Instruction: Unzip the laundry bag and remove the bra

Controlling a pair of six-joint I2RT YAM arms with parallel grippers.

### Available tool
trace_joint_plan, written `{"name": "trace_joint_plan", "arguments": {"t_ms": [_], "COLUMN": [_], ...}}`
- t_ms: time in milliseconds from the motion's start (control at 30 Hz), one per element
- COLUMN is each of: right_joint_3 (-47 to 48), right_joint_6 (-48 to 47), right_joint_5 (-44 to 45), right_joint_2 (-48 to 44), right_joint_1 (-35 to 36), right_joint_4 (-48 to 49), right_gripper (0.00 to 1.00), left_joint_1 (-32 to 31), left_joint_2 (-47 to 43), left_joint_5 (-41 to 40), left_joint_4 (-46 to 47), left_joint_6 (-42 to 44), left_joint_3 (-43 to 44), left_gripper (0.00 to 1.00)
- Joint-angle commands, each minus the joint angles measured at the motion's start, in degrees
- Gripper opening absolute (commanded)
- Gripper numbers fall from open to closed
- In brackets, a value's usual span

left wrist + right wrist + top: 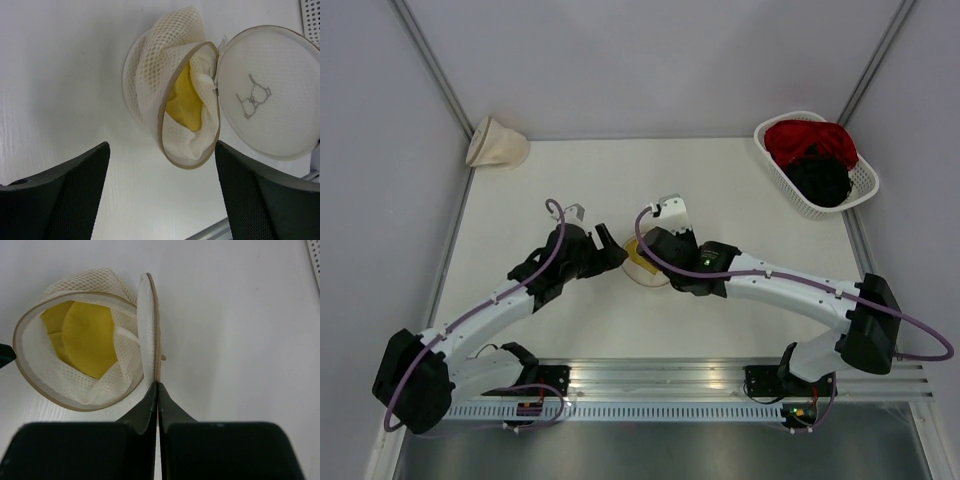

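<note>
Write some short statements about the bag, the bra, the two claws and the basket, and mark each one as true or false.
1. The laundry bag is unzipped and open. True.
2. The bra lies outside the bag. False: it is inside the open bag.
3. The right claw is shut on the bag's round flap. True.
4. The left claw grips the bag. False: it is open and holds nothing.
5. The basket holds a red garment and a black garment. True.

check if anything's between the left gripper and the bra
Nothing visible blocks it. The laundry bag is unzipped, its lid pinched aside by the right gripper, and the bra shows in the mouth facing the open left gripper. Only mesh folds overlap its edges.
</note>
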Motion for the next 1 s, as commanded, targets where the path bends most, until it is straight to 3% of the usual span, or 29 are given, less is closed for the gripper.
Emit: {"name": "trace_joint_plan", "arguments": {"t_ms": [0,100,233,600,667,800,833,867,967], "right_joint_3": [-1.94,-4.05,-5.9,-7.92,-8.1,-8.36,-8.45,-8.54,-9.68], "right_joint_6": [1.26,1.0,0.82,0.39,0.3,0.65,0.82,1.09,2.58], "right_joint_5": [3.24,2.19,1.83,0.43,0.43,1.83,2.44,3.23,7.27], "right_joint_2": [-4.76,-7.49,-10.21,-11.89,-11.98,-11.71,-11.71,-11.63,-11.54], "right_joint_1": [-0.94,-2.17,-3.4,-5.77,-6.21,-7.26,-7.79,-9.01,-12.87], "right_joint_4": [-1.02,-0.24,0.21,0.91,0.91,-0.32,-0.84,-1.46,-3.83], "right_gripper": [0.01,0.01,0.01,0.0,0.01,0.0,0.0,0.01,0.0], "left_joint_1": [-0.21,-0.74,-1.0,-3.11,-3.29,-3.38,-3.38,-3.38,-3.38], "left_joint_2": [3.8,5.99,9.69,16.89,17.6,19.36,19.71,19.54,18.31], "left_joint_5": [-2.05,-2.31,-3.19,-4.68,-5.21,-6.09,-6.18,-6.27,-6.27], "left_joint_4": [5.04,6.46,5.5,4.36,4.36,3.92,3.92,3.83,3.74], "left_joint_6": [6.86,8.44,10.73,13.27,13.98,14.33,14.33,14.33,13.98], "left_joint_3": [3.76,5.07,7.44,10.35,10.7,11.32,11.32,11.32,10.62], "left_gripper": [0.87,0.77,0.54,0.52,0.47,0.19,0.07,0.02,0.02]}}
